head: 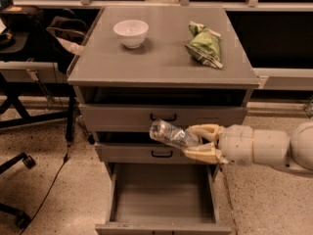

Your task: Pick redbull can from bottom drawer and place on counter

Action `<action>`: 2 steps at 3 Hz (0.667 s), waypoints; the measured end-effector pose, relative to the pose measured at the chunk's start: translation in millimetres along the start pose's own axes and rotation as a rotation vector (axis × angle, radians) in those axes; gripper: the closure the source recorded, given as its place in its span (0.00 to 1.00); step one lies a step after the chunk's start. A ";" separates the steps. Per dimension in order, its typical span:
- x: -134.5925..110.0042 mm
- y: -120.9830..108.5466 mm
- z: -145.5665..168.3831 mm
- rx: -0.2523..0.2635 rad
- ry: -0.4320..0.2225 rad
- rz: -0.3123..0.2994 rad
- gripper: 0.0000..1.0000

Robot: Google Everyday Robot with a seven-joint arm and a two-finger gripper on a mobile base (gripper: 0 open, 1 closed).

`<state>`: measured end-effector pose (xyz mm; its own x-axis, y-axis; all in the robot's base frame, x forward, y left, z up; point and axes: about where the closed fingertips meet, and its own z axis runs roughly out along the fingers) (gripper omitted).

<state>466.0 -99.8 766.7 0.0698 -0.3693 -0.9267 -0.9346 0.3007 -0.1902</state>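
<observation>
My gripper (195, 142) reaches in from the right and is shut on the redbull can (168, 133), a slim silvery can with dark patches. The can lies tilted, sticking out to the left of my fingers (201, 153). I hold it in front of the two upper drawers, above the open bottom drawer (161, 199), whose grey tray holds nothing I can see. The counter (161, 58) is the flat grey top of the cabinet, well above the can.
A white bowl (130, 32) stands at the counter's back left and a green snack bag (204, 44) lies at its back right. The top drawer (163, 115) and middle drawer (156, 152) have black handles. Chairs and cables stand on the floor to the left.
</observation>
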 end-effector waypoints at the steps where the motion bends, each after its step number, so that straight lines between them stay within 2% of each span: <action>1: -41.2 -7.0 -16.4 0.016 -0.035 -0.060 1.00; 2: -105.9 -34.0 -7.1 0.064 -0.109 -0.108 1.00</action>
<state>487.9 -77.2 873.6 0.2091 -0.3064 -0.9287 -0.8956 0.3213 -0.3077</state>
